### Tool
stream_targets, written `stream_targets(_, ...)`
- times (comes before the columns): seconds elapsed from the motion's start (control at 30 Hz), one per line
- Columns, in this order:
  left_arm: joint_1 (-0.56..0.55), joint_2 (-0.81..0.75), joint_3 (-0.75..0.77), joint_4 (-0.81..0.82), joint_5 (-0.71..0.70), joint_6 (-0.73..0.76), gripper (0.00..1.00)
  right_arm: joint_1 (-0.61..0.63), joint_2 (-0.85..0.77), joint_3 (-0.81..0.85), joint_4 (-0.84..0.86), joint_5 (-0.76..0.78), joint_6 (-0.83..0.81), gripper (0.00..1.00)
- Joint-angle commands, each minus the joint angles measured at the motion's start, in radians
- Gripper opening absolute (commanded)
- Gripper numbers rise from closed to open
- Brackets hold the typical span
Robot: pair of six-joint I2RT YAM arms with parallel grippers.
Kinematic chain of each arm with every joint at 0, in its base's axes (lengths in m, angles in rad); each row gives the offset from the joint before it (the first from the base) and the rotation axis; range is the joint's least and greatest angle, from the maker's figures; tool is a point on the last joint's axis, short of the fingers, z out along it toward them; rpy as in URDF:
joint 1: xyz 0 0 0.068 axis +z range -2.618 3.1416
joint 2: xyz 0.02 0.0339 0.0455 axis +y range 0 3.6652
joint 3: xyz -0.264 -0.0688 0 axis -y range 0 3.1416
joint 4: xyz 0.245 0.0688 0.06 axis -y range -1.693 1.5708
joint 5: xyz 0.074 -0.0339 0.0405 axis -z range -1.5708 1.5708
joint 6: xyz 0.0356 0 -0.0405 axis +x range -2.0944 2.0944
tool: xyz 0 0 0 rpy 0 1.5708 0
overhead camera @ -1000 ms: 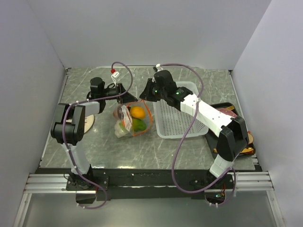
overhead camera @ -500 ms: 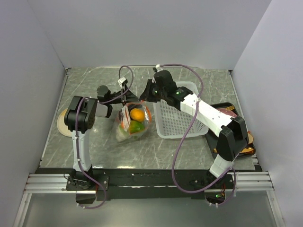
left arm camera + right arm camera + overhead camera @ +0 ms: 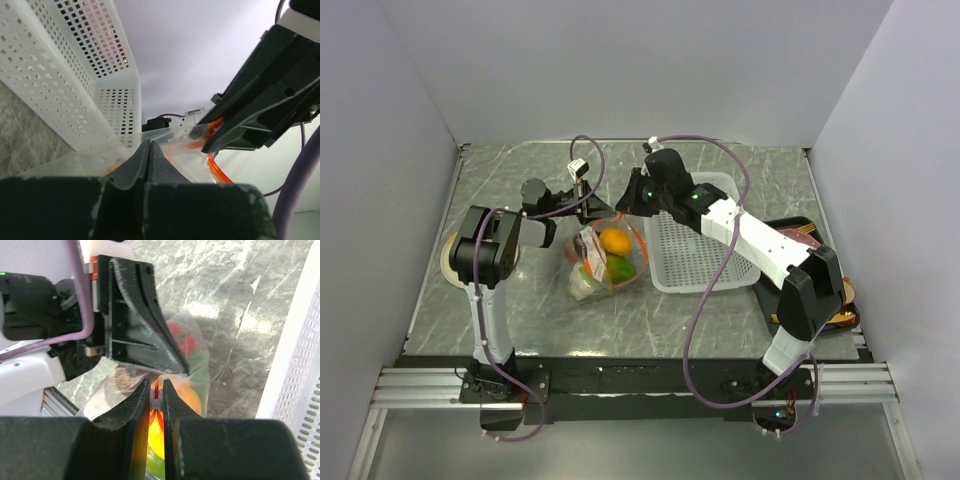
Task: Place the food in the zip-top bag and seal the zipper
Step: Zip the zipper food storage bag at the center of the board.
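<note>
food (image 3: 613, 241) is bagged, and the left hand (image 3: 150, 149), newly arrived, clamps the zip-top bag (image 3: 583, 281) beside the right hand (image 3: 157, 388) gripping the zipper (image 3: 217, 170), ready to seal.

Marbled table (image 3: 650, 312), white basket (image 3: 682, 262), round disc (image 3: 447, 262)

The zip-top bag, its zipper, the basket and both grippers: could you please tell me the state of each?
left gripper: shut on the edge of the zip-top bag.
right gripper: shut on the zipper.
zip-top bag: held by its mouth, food inside.
zipper: pinched; whether it is sealed cannot be told.
basket: upright, open side up.
</note>
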Motion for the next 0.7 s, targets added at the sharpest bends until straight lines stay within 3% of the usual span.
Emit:
stream_targets(0.0,-0.007,-0.141,-0.027,0.379,-0.011,0.108,0.01,-0.009,-0.011,0.045,0.021,0.037,-0.035,0.14)
stream_targets(0.1,-0.006,-0.237,-0.068,0.225,-0.032,0.269,0.01,-0.015,0.003,0.057,-0.006,0.057,-0.061,0.14)
stream_targets(0.17,-0.007,-0.299,-0.085,-0.037,-0.046,0.401,0.01,-0.016,0.009,0.057,-0.008,0.065,-0.077,0.15)
stream_targets(0.2,-0.006,-0.368,-0.096,-0.143,-0.057,0.566,0.01,-0.021,0.012,0.058,-0.011,0.062,-0.083,0.15)
stream_targets(0.23,-0.006,-0.4,-0.095,-0.423,-0.103,0.66,0.01,-0.024,0.015,0.058,-0.013,0.063,-0.096,0.15)
stream_targets(0.27,-0.006,-0.432,-0.063,-0.59,-0.135,0.761,0.01,-0.024,0.014,0.058,-0.01,0.062,-0.106,0.15)
stream_targets(0.3,-0.007,-0.487,-0.043,-0.734,-0.173,0.955,0.01,-0.024,0.012,0.057,-0.005,0.057,-0.115,0.15)
stream_targets(0.33,-0.009,-0.514,-0.03,-0.945,-0.256,1.015,0.01,-0.025,0.009,0.06,-0.002,0.046,-0.13,0.15)
stream_targets(0.5,-0.009,-0.713,-0.027,-1.208,-0.546,1.123,0.01,-0.024,0.034,0.094,-0.039,0.023,-0.14,0.15)
stream_targets(0.63,-0.023,-0.779,-0.046,-1.308,-0.572,1.142,0.04,-0.027,0.098,0.149,-0.105,0.074,-0.106,0.15)
stream_targets(0.67,-0.053,-0.79,-0.047,-1.357,-0.635,1.159,0.05,-0.03,0.101,0.15,-0.105,0.076,-0.103,0.15)
